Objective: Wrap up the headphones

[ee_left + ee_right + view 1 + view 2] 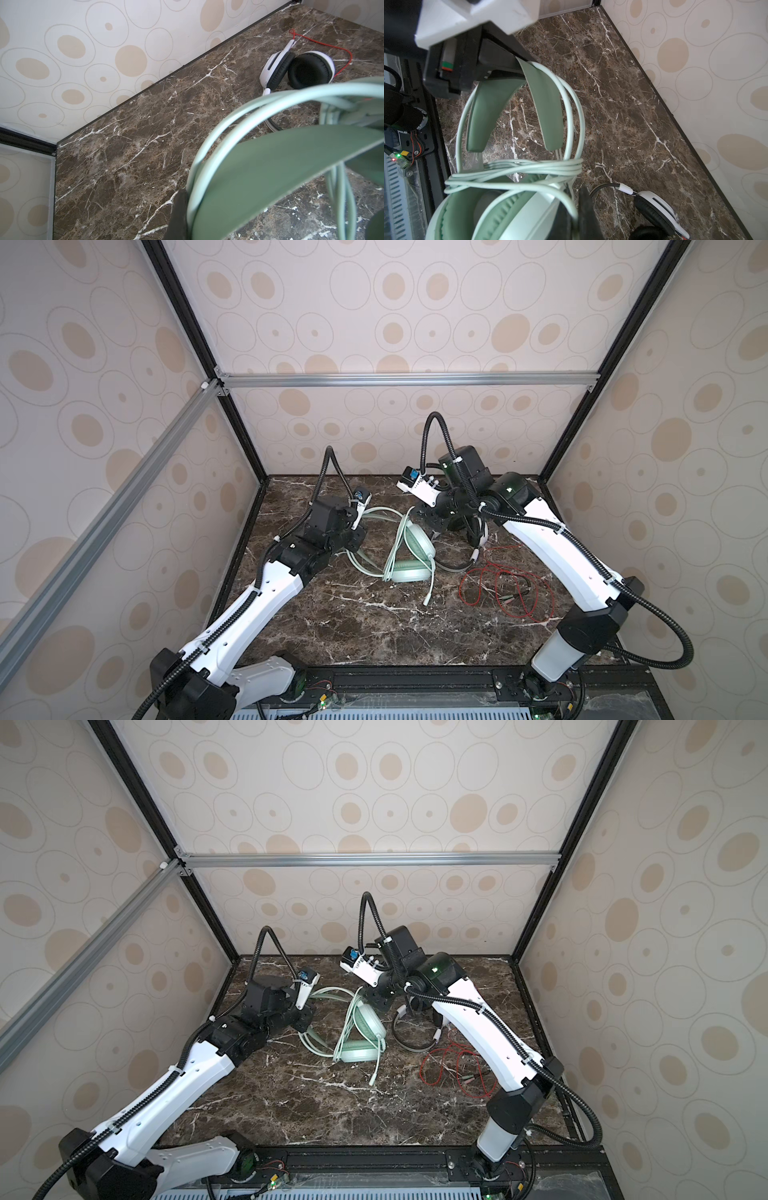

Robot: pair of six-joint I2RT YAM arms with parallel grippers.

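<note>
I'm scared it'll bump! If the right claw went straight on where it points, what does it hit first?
Probably the green headphones: the right gripper pinches their cord, and their headband lies just ahead, though depth is unclear.

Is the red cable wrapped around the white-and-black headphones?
No, the red cable lies in loose loops on the table.

Your bench is smooth brown marble-look stone with white veins. The mint headphones look matt plastic, their cable smooth and rubbery. The white headphones show glossy plastic shells and black leatherette-like pads. Rails are brushed metal.
</note>
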